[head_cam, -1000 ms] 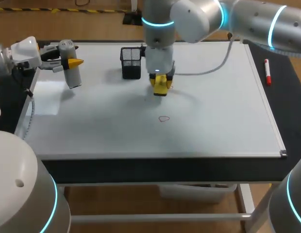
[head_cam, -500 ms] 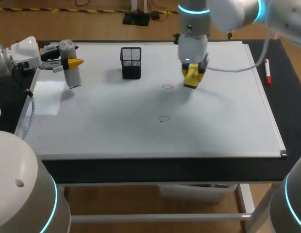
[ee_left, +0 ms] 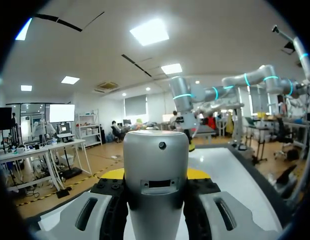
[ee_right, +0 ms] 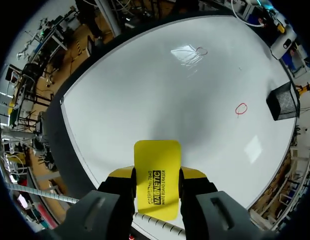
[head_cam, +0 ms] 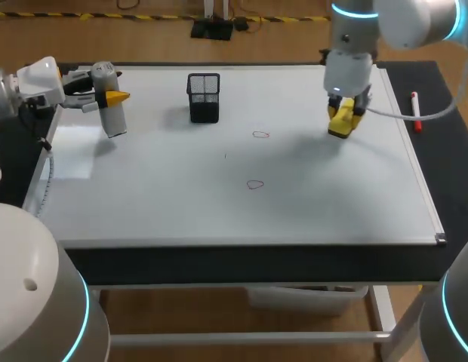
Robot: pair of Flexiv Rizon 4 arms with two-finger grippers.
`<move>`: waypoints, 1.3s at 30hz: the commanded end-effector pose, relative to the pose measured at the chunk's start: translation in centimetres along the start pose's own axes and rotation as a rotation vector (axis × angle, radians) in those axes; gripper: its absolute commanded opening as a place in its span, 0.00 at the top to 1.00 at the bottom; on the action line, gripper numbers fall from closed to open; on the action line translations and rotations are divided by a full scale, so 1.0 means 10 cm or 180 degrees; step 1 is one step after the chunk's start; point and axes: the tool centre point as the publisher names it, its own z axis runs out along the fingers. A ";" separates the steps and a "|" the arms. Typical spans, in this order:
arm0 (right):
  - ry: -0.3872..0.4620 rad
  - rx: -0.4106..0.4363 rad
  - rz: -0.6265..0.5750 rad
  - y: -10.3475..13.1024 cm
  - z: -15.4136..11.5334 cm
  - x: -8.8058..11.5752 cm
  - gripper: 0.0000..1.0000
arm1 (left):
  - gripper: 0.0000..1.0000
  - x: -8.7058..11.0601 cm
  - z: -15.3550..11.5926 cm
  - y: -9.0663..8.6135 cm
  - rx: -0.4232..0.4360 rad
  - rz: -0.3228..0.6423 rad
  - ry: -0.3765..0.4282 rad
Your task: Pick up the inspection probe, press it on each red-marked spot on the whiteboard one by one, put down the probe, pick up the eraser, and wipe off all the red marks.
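Rightward from the mesh cup [head_cam: 204, 96], my right gripper [head_cam: 341, 124] is carrying the eraser [ee_right: 157, 160], clamping its long edges: likely light, stiff. My left gripper [head_cam: 112, 96] is clasping the probe [ee_left: 156, 165].

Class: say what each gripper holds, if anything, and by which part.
Left gripper: the probe, clamped across its grey body. Right gripper: the eraser, pinched by its two long edges, with its far end sticking out ahead.

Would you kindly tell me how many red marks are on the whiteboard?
2. The far red mark lies between the mesh pen holder and the eraser; the near red mark sits closer to the whiteboard's front edge. The eraser may hide more.
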 end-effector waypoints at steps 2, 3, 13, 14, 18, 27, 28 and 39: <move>-0.0030 -0.0035 0.0048 -0.13 0.04 0.20 1.00 | 1.00 0.01 0.00 -0.01 -0.0002 0.0004 -0.0006; -0.0034 -0.0043 0.0060 -0.15 0.05 0.22 1.00 | 1.00 0.01 0.00 -0.01 -0.0002 0.0004 -0.0006; -0.0086 -0.0048 0.0125 -0.21 0.07 0.28 1.00 | 1.00 0.01 0.00 -0.01 -0.0002 0.0004 -0.0006; -0.0086 -0.0048 0.0125 -0.21 0.07 0.28 1.00 | 1.00 0.01 0.00 -0.01 -0.0002 0.0004 -0.0006; -0.0086 -0.0048 0.0125 -0.21 0.07 0.28 1.00 | 1.00 0.01 0.00 -0.01 -0.0002 0.0004 -0.0006; -0.0086 -0.0048 0.0125 -0.21 0.07 0.28 1.00 | 1.00 0.05 0.02 -0.07 0.0014 0.0022 -0.0007; -0.0086 -0.0048 0.0125 -0.21 0.07 0.28 1.00 | 1.00 0.07 0.02 -0.07 0.0036 0.0010 -0.0008; -0.0086 -0.0048 0.0125 -0.21 0.07 0.28 1.00 | 1.00 0.43 0.39 -0.09 0.0113 -0.0131 0.0198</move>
